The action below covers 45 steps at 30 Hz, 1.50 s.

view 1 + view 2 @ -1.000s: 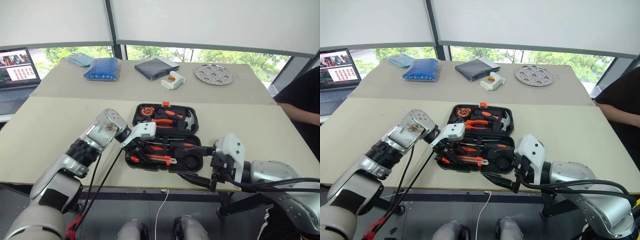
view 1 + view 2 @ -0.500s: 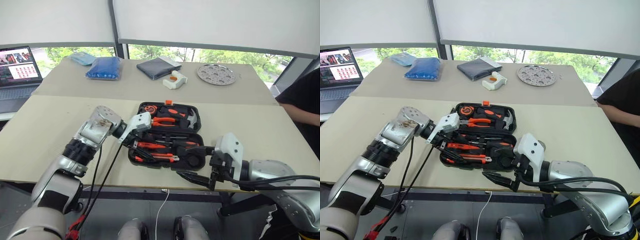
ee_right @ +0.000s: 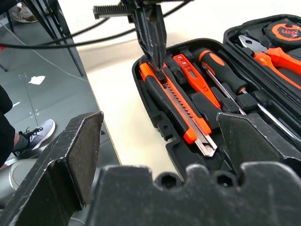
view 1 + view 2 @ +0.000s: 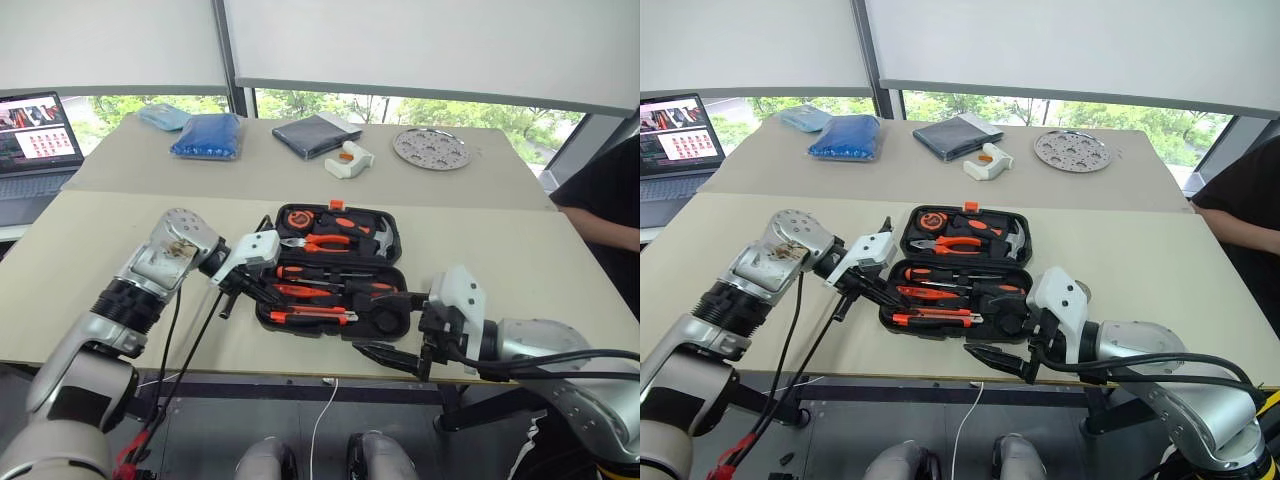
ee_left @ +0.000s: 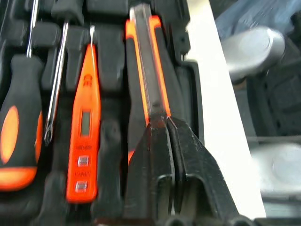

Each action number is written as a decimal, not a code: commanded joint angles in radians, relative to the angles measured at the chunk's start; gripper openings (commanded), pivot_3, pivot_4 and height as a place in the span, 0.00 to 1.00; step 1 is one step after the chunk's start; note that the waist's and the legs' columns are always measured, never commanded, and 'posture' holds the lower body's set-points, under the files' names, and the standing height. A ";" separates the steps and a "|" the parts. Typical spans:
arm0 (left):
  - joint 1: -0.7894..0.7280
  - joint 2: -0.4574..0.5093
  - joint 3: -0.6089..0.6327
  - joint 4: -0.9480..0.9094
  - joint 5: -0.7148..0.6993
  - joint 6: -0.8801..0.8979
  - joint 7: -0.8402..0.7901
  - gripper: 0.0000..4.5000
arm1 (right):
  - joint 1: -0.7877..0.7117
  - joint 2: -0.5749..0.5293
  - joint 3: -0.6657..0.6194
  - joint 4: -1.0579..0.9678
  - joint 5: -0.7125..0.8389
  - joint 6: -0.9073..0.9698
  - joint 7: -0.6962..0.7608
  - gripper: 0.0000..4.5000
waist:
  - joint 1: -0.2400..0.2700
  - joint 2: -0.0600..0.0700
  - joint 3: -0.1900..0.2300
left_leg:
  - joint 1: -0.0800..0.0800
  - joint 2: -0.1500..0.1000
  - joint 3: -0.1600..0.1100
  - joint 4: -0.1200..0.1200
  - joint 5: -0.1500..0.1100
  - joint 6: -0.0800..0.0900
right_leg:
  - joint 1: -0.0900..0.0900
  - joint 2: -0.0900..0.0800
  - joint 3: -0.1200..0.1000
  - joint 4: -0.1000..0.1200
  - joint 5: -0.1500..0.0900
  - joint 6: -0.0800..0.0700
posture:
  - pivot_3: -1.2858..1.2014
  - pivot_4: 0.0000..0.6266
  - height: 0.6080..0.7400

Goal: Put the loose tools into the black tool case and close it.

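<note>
My left gripper (image 5: 165, 125) has its two black fingers pressed flat together with nothing between them, and the tips sit at the end of the orange-black utility knife (image 5: 148, 75), right against its butt as far as I can tell. That knife lies in the slot along the near edge of the black tool case (image 4: 398, 240), which is spread open on the table (image 4: 520, 250) just ahead of both my arms. Beside the knife, on the far side from the case wall, I see the slim red screwdriver (image 5: 84, 127) in its moulded recess, and one black-and-orange handled screwdriver (image 5: 16, 132) lies beyond that. My right gripper (image 4: 385, 358) hangs at the table's front edge, just outside the near right corner of the case, its fingers (image 3: 75, 150) spread wide and empty. From there the knife's bare blade tip points back toward that gripper. The pliers (image 4: 335, 240) and hammer (image 4: 378, 240) fill the far half of the case, well beyond both grippers.
</note>
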 commanded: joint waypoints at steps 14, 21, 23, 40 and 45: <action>-0.038 0.028 -0.096 0.072 0.036 -0.182 -0.006 0.01 | 0.024 -0.010 -0.040 -0.044 0.011 -0.011 -0.019 1.00 | 0.001 0.000 0.000 | 0.000 -0.001 0.000 0.000 0.000 0.000 | 0.000 0.000 0.000 0.000 0.000 0.000 | 0.52 0.24 0.84; -0.027 -0.005 -0.084 0.096 0.084 -0.202 -0.006 0.01 | 0.028 -0.009 -0.044 -0.045 0.017 -0.006 -0.023 1.00 | -0.002 0.000 0.000 | 0.000 -0.001 0.000 0.000 0.000 0.000 | 0.000 0.001 0.001 0.000 0.000 0.000 | 0.52 0.24 0.84; -0.052 0.002 -0.075 0.117 0.078 -0.213 -0.006 0.01 | 0.031 -0.009 -0.046 -0.046 0.018 -0.006 -0.024 1.00 | -0.001 0.000 0.000 | 0.000 -0.001 0.000 0.000 0.000 0.000 | 0.000 0.001 0.001 0.000 0.000 0.000 | 0.52 0.24 0.84; -0.122 -0.122 -0.156 0.135 0.046 -0.271 -0.006 0.01 | 0.038 -0.006 -0.044 -0.047 0.017 -0.010 -0.025 1.00 | -0.003 0.000 0.000 | -0.001 -0.001 0.000 0.003 0.000 0.001 | 0.000 0.001 0.001 0.000 0.001 0.001 | 0.52 0.24 0.84; -0.084 -0.147 -0.168 0.171 0.153 -0.348 -0.004 0.01 | 0.047 -0.004 -0.047 -0.054 0.020 -0.009 -0.031 1.00 | -0.002 0.000 0.000 | 0.000 -0.001 0.000 0.003 0.000 0.001 | 0.000 0.001 0.001 0.001 0.001 0.001 | 0.52 0.24 0.84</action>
